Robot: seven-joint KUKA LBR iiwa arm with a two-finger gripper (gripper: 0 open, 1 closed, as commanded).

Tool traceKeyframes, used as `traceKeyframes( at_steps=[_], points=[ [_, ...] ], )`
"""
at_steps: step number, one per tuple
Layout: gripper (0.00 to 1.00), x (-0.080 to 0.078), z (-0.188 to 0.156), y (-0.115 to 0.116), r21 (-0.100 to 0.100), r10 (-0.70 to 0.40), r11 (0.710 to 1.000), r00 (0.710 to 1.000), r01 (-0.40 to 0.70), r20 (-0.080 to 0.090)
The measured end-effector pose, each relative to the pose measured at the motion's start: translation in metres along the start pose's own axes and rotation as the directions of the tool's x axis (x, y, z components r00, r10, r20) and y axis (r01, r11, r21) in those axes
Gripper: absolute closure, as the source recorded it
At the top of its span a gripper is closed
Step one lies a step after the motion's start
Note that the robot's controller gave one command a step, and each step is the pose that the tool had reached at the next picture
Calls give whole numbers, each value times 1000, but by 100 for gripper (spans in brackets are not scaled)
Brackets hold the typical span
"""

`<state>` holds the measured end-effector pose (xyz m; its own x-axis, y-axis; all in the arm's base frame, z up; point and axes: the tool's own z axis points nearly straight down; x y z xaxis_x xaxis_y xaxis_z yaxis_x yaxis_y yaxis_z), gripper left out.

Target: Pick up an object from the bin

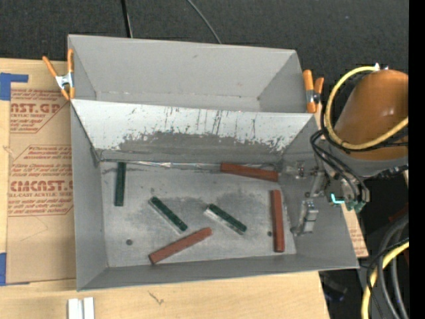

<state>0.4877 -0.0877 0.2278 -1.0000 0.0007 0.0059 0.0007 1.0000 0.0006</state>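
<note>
1. A grey metal bin (89, 198) sits in the middle of the frame, and six thin sticks lie on its floor.
2. The robot's hand (307, 216) is at the middle right of the frame, over the bin's slanted right wall. It cannot be told if the hand is wide or narrow.
3. The thing closest to the hand is a long red-brown flat stick (277, 220). It lies up and down at the right side of the floor, just beside the hand on the hand's left.
4. A second red-brown stick (249, 172) lies along the back wall, with its right end near the hand.
5. A third red-brown stick (180, 244) lies slanted at the lower middle.
6. An upright dark green stick (119, 183), a slanted dark green stick (167, 214) and a green and white stick (226, 218) lie to the left and middle, well apart from the hand.
7. All six sticks are down on the floor, so the pick looks like it is only starting.
8. To take the closest stick, the hand would likely need to go a little left, come down over the stick's thin sides, then close.
9. That stick lies near the foot of the right wall, so there may be little room there.
</note>
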Motion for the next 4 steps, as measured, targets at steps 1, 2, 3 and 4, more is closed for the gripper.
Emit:
traceKeyframes(
  at_steps=[1,2,3,4],
  points=[
    [0,-2,-3,0,1,-1,1000,1000,1,7],
    [0,-6,50,9,2,-32,999,999,32,14],
    [0,-6,118,47,2,-75,997,997,75,11],
    [100,-25,158,52,0,68,998,998,-68,7]
  ],
)
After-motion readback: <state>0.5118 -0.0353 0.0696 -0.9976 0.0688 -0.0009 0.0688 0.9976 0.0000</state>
